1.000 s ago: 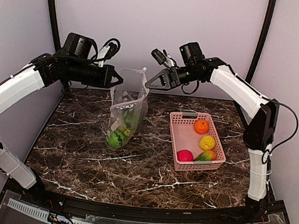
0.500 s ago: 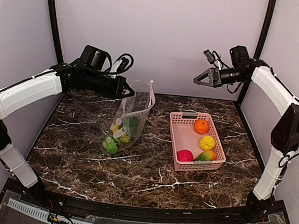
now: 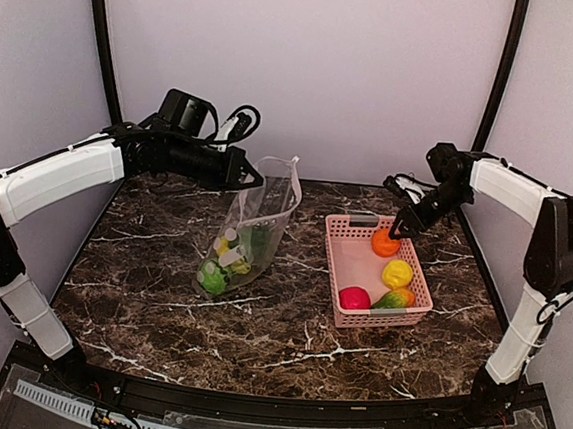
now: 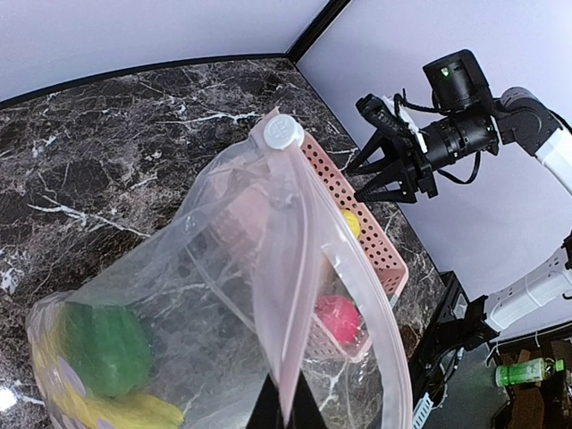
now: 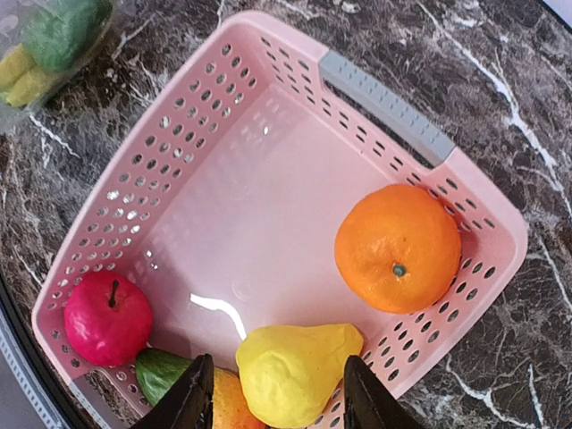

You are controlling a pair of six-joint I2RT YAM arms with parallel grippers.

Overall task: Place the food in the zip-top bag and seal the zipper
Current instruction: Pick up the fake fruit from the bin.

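Your left fingers [image 3: 240, 176] are clenching the mouth edge of the zip-top bag [image 3: 253, 234], which is leaning left of the surface's [image 3: 158, 304] centre with green and yellow food inside. Your right fingers [image 5: 191, 399] are hovering, released, over the pink basket [image 3: 351, 225] towards the right edge, just above the orange [image 3: 385, 243].

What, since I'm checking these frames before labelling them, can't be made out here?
- Food inside the zip-top bag: top view, too small and overlapping behind the dotted plastic to count.
- Left claw: left wrist view, only its tips show; the bottom edge cuts off the rest.
- Mango: right wrist view, cut off by the bottom edge and partly hidden by the lemon and a right claw finger.
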